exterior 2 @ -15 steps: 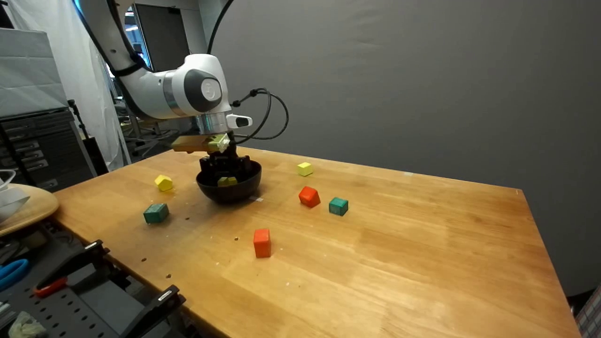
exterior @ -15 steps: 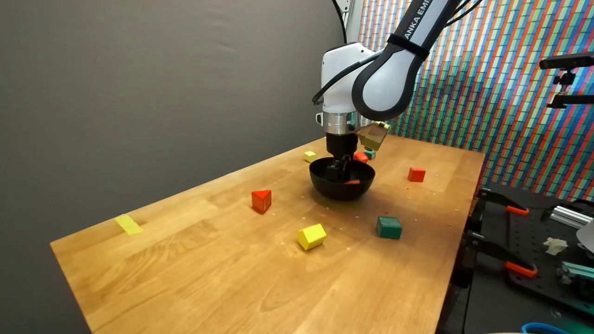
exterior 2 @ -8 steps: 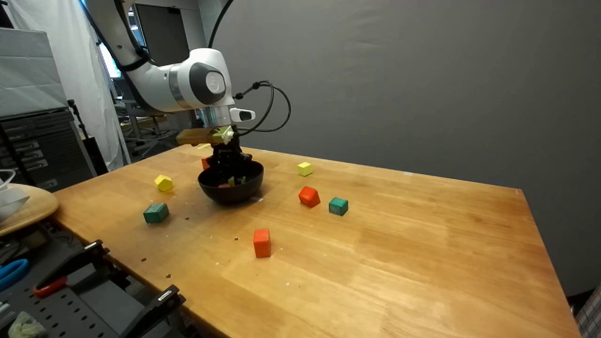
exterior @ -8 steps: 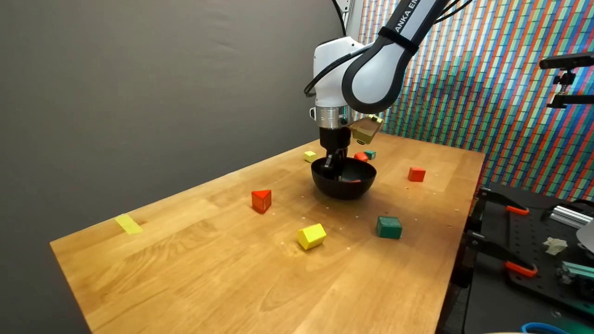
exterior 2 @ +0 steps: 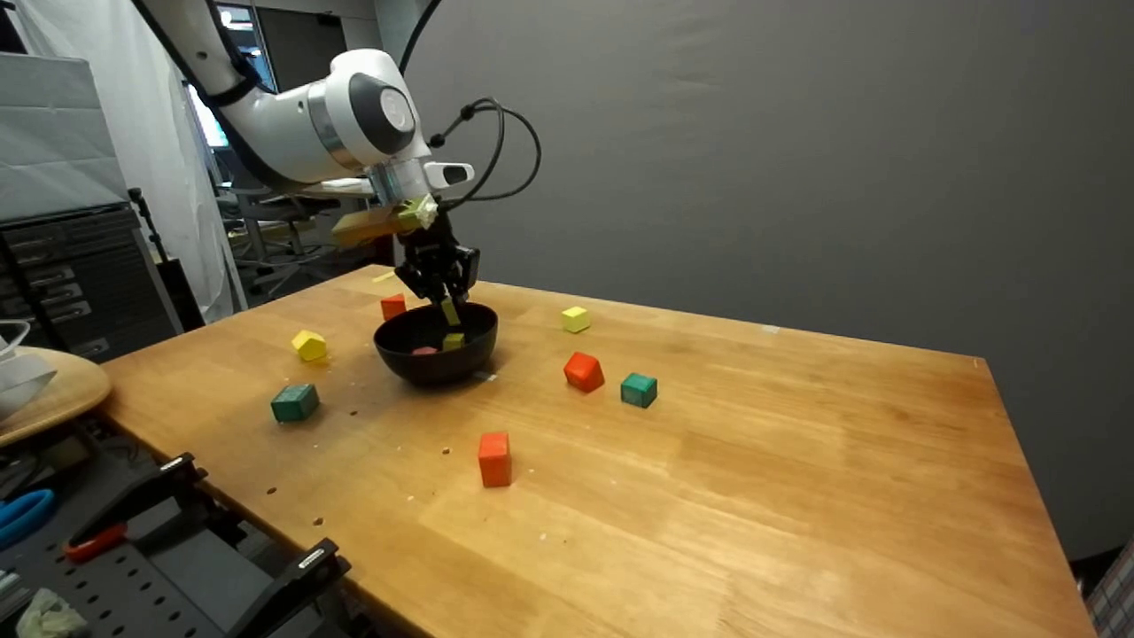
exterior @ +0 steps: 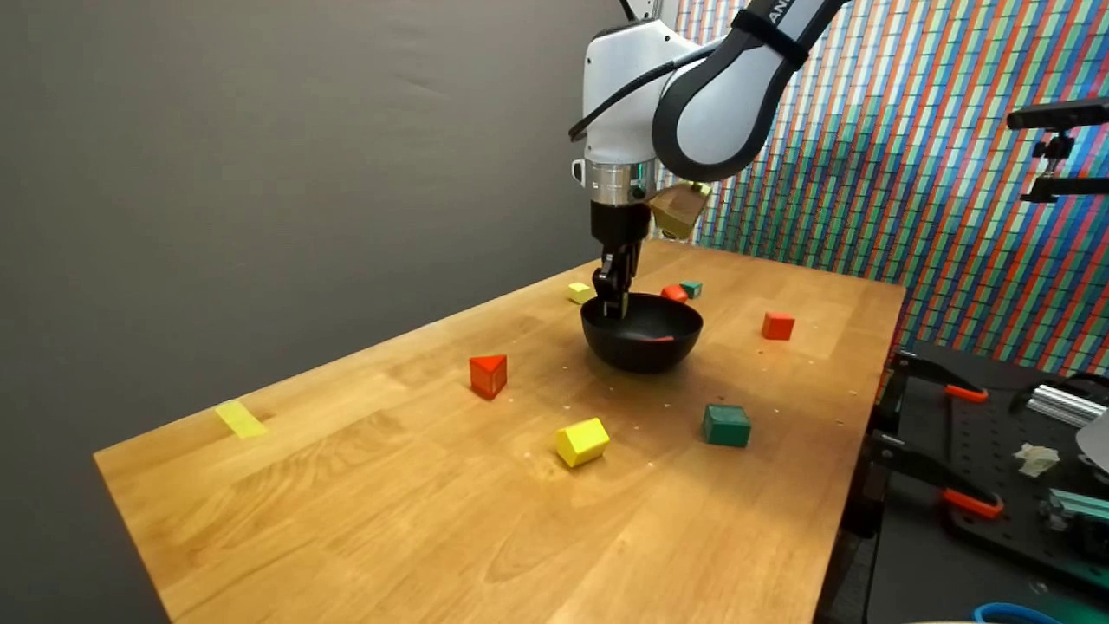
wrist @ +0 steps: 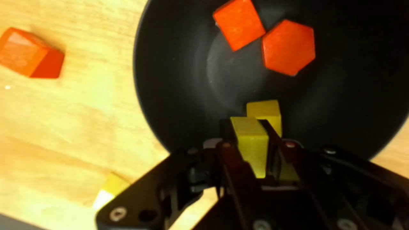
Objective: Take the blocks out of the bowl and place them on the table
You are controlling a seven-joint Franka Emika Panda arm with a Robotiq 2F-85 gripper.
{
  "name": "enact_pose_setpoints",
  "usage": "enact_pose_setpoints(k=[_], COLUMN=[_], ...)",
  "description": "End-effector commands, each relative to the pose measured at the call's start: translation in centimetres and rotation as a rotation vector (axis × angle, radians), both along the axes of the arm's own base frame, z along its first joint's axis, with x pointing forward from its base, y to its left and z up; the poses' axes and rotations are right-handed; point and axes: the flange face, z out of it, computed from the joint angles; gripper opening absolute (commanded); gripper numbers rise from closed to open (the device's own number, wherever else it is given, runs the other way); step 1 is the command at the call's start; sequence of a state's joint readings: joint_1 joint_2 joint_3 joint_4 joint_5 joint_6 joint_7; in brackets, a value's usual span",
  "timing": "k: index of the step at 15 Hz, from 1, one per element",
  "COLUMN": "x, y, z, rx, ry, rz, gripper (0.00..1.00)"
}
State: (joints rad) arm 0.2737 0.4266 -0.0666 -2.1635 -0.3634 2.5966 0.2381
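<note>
hand (wrist: 250, 129): closed on a small yellow block (wrist: 252, 151), gripping it from both sides, the jaws no further apart than the block is wide; hand and block hang over the bowl (exterior: 637, 355), nearer its rim than its middle; bowl: round, black, upright on the worktop (exterior: 390, 520); contents, per the wrist view: a square-faced red block (wrist: 239, 25) and a six-sided red block (wrist: 289, 48), side by side, touching or nearly so; a further yellow block (wrist: 262, 109), partly hidden by the held piece; loose on the worktop, in both exterior views: a three-sided red block (exterior: 488, 377); a five-sided yellow block (exterior: 582, 442); a dark green block (exterior: 726, 425); an oblong red block (exterior 2: 494, 459), well apart from the bowl; a faceted red block (exterior 2: 584, 371), just beside a green block (exterior 2: 639, 389); a pale yellow block (exterior 2: 576, 319), near the edge along the grey wall (exterior 2: 797, 177); sundries: a flat yellow scrap (exterior: 240, 419), near a corner of the worktop; a white arm (exterior: 628, 95), above the bowl, bearing the hand.
</note>
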Motion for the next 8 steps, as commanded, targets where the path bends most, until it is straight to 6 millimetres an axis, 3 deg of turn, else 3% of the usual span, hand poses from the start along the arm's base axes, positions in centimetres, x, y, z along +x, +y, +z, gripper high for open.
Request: enact_pose_setpoints(k=[1,4,6,8], x=[0.1,2.4,3.9,5.4], y=[2.3,4.9,5.9,6.4], z=[4.8,4.7,3.1,0.2], rx=[-0.015,0.053,0.107,0.137], ry=[-0.175,-0.281,-0.325,-0.343], rz=[0.04,0.095,0.147,0.171], gripper=[0.14,0.14,0.15,0.15])
